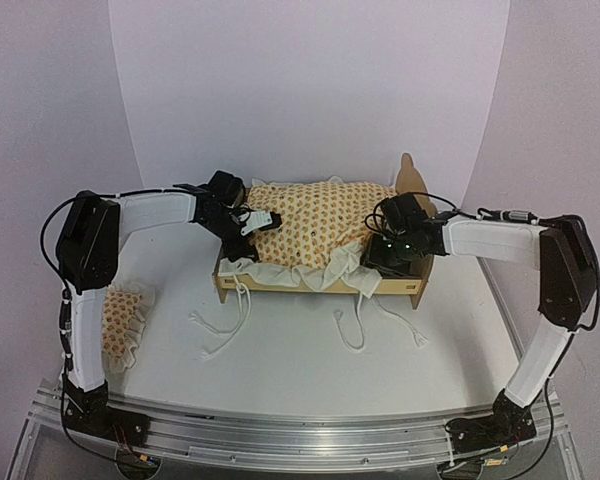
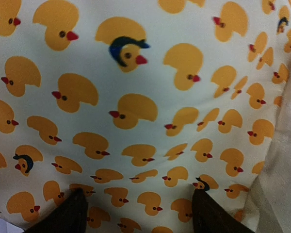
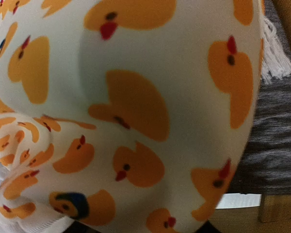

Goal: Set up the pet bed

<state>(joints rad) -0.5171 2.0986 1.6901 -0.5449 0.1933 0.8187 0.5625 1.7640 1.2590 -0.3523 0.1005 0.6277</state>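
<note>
Plywood, pale and smooth-edged: that is what the pet bed (image 1: 320,292) is built from, and it is seen standing mid-worktop (image 1: 310,385), long side toward the arms, its scalloped headboard (image 1: 412,178) raised at the right end. The frame is already filled by a plump cream cushion (image 1: 315,230) printed with orange ducks, ruffled along its edge, and the ruffle is spilled over the front rail.

Now the left gripper (image 1: 250,222) is found at the foot end of the cushion. In its own view two dark fingers (image 2: 63,216) are shown well apart with the duck fabric stretched between them and nothing pinched, a pose judged to be for pressing or smoothing rather than lifting. The right gripper (image 1: 385,245) is set low at the headboard end, so close that its camera is flooded by bulging fabric. Its jaws are partly apart.

A strip of dark grey woven base panel (image 3: 276,145) is glimpsed beside the cushion there, so the padding is judged not fully seated. White ties (image 1: 220,325) are left trailing loose on the worktop, and the small matching pillow (image 1: 128,318) is lying by the left arm, well apart from the bed.
</note>
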